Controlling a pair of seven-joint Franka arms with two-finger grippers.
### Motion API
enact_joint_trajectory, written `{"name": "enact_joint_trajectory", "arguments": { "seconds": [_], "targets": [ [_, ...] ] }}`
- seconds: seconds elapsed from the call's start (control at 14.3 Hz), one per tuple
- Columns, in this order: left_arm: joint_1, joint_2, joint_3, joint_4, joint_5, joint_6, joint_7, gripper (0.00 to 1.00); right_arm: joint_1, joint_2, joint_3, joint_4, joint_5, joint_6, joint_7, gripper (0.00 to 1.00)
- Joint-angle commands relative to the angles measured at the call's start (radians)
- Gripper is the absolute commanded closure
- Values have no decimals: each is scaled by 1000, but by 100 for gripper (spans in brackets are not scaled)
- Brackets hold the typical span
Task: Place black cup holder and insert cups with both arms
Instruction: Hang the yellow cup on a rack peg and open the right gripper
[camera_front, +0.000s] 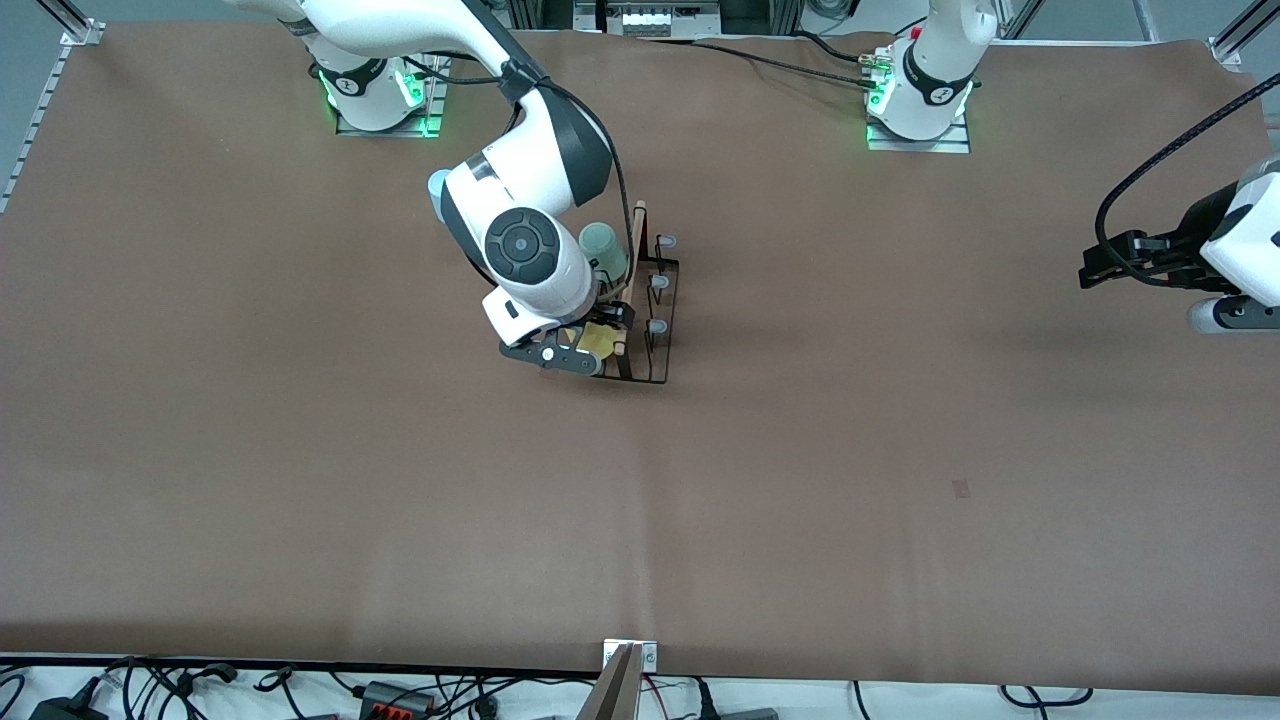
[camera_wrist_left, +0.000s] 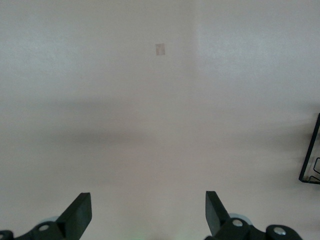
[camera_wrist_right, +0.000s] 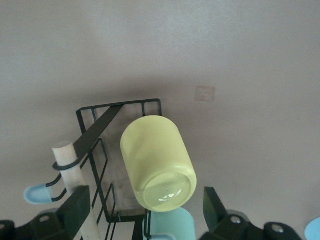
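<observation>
The right gripper (camera_front: 590, 345) hangs over the black cup holder (camera_front: 655, 320) near the middle of the table, its fingers (camera_wrist_right: 75, 210) spread wide on either side of the yellow cup (camera_wrist_right: 157, 162) with a gap at each flank, so it pinches nothing. The cup sits tilted on the rack, base toward the wrist camera, apparently hung on a peg, though the peg itself is hidden.

The step in hand looks like the release of this cup. To do it well, the gripper should lift straight away along the cup's axis with the fingers kept wide, so neither pad drags the cup's wall and tips it off. The wire rack is light; a sideways nudge against the wooden rod handle (camera_wrist_right: 70, 165) could shift the whole thing.

As for what the rack holds: in the front view, taking the holder as the clock's centre, the mint green cup (camera_front: 603, 248) sits at about ten o'clock beside the handle, the yellow cup at about seven o'clock under the gripper, and three pale-tipped pegs (camera_front: 658, 283) along the three o'clock side stand bare. The mint green cup (camera_wrist_right: 170, 225) shows just under the yellow one in the right wrist view.

The left gripper (camera_front: 1100, 268) waits over bare table toward the left arm's end, fingers (camera_wrist_left: 77, 215) spread and empty.
</observation>
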Motion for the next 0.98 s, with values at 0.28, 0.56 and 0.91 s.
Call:
{"name": "enact_joint_trajectory", "arguments": {
  "seconds": [0.28,0.56,0.91],
  "targets": [
    [-2,-22,8,-23,-25,0,-6,0,39,-13,-7,53,-1,14,17,0],
    [-2,-22,8,-23,-25,0,-6,0,26,-54,-18,66,-44,3,11,0],
    [-2,-22,8,-23,-25,0,-6,0,-10,-131,-92,64,-102,-8,-73,0]
  ]
}}
